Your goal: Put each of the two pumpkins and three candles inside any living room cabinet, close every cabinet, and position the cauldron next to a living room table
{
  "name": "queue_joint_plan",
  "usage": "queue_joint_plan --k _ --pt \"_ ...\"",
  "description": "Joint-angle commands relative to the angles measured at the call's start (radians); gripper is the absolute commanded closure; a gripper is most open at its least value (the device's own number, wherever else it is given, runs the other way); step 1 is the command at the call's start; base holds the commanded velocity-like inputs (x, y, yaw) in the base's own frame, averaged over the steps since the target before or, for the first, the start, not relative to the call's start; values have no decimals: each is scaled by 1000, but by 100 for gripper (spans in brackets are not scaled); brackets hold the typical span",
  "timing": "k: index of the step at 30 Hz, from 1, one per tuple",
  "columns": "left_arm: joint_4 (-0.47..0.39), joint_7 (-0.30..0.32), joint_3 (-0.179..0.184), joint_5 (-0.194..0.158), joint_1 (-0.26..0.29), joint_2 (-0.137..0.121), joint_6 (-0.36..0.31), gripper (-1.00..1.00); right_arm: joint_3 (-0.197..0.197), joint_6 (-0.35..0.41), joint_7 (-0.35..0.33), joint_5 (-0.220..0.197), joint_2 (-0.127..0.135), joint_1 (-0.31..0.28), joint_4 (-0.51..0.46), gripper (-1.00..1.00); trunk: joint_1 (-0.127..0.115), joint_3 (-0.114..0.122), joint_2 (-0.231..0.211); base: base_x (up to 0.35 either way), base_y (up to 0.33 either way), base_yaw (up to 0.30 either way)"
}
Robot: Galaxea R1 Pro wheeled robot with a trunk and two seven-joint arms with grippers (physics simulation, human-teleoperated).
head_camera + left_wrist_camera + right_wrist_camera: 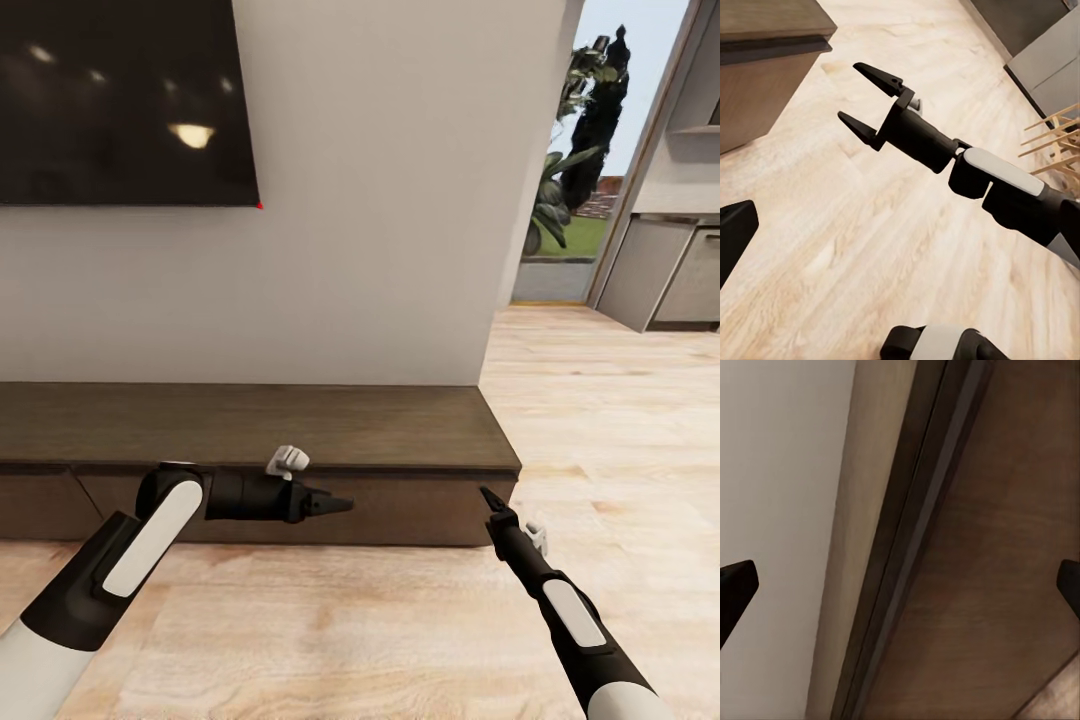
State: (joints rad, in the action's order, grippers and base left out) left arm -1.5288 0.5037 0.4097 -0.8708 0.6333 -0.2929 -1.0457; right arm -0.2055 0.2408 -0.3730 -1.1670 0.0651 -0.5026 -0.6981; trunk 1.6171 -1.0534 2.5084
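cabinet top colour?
Dark-brown wood grain on the cabinet; the head view shows it best.

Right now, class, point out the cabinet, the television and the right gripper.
cabinet (300,425): head view, its wooden top.
television (120,100): head view, middle of its dark screen.
right gripper (870,97): left wrist view, between its open fingertips.

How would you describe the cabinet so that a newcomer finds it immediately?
Find the big black TV on the pale wall. Directly beneath it, on the light wood floor, runs the cabinet. It is long, low, dark-brown wood grain with flat handleless fronts, unlike the grey kitchen units farther right.
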Motion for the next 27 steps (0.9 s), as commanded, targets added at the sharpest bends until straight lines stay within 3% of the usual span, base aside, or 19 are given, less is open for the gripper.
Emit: queue_joint_plan --k 1,10,16,20,27 --pt "0 6 1 5 1 0 -2 -100 -3 9 -2 -9 0 -1 0 -100 0 -1 0 0 0 0" --pt "-1 6 3 5 1 1 -2 -100 -3 15 -33 -11 3 -1 0 -100 3 -28 2 0 0 0" --pt "-1 6 3 6 1 1 -2 -100 -3 125 -112 -19 28 -1 0 -100 3 -32 2 0 0 0" --pt "-1 7 2 5 1 0 -2 -100 -3 144 -123 -25 33 -1 0 -100 5 -47 3 0 0 0" --pt "-1 7 2 4 1 0 -2 -100 -3 152 -128 -28 36 -1 0 -100 5 -47 3 0 0 0"
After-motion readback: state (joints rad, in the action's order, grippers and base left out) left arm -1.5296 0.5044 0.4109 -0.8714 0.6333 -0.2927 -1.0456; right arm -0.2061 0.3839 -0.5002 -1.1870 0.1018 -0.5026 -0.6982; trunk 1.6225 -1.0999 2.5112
